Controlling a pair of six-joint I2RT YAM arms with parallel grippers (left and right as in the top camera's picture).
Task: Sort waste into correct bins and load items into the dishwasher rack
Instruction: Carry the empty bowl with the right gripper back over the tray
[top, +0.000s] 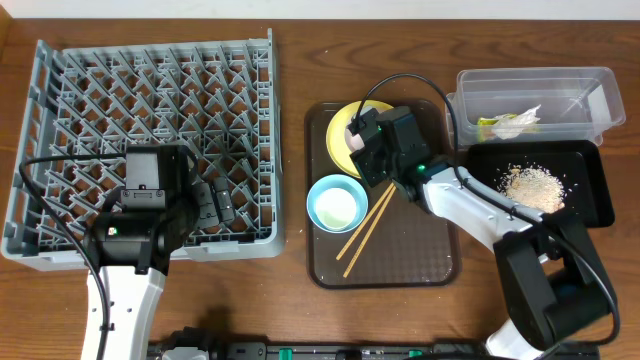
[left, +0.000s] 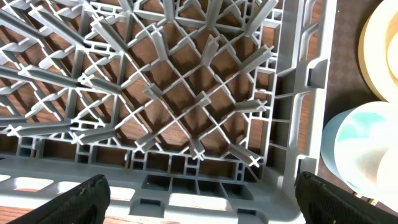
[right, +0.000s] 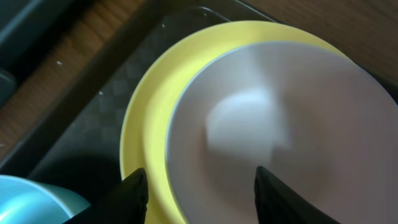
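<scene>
The grey dishwasher rack (top: 150, 100) fills the left side. My left gripper (top: 216, 203) is open and empty over the rack's near right corner (left: 205, 180). The yellow plate (top: 340, 118) carries a white bowl (right: 280, 124), with the plate's rim showing around it (right: 149, 124). My right gripper (right: 202, 196) is open just above that bowl and holds nothing; it also shows in the overhead view (top: 362, 135). The light-blue bowl (top: 335, 205) and wooden chopsticks (top: 366, 232) lie on the brown tray. The bowl also shows in the left wrist view (left: 367, 149). The cream cup is out of view.
The brown serving tray (top: 420, 260) sits in the middle. The clear tub (top: 590, 85) at the back right holds the white wrapper (top: 520, 118) and green packet (top: 488, 127). The black tray (top: 590, 195) in front of it holds rice scraps (top: 535, 186).
</scene>
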